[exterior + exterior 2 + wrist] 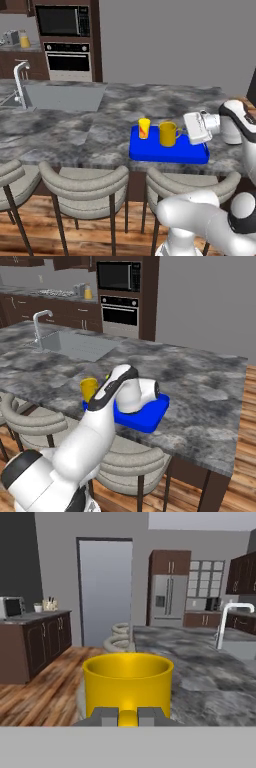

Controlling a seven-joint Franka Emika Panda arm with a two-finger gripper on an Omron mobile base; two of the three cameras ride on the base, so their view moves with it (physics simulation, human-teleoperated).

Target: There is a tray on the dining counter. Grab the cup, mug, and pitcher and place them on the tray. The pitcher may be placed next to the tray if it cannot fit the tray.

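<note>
A simulated kitchen is shown, with a long grey marbled tabletop (75,127) carrying a sink and, near its front edge, the blue tray (150,150). On the tray the cup (144,128) is seen standing upright toward the left end, and the mug (168,134) is held above the tray just beside it, its handle turned toward the end effector (192,131). In the hand view the end effector (128,716) is nearly closed — the mug's handle (128,717) is pinched between the fingertips (105,716), with the mug body directly ahead. One of the three items can thus be judged placed; the mug must still be lowered onto the tray before the handle is released. The pitcher is left to be fetched — what may be it stands on the far back counter (25,41), though this is too small to confirm.
</note>
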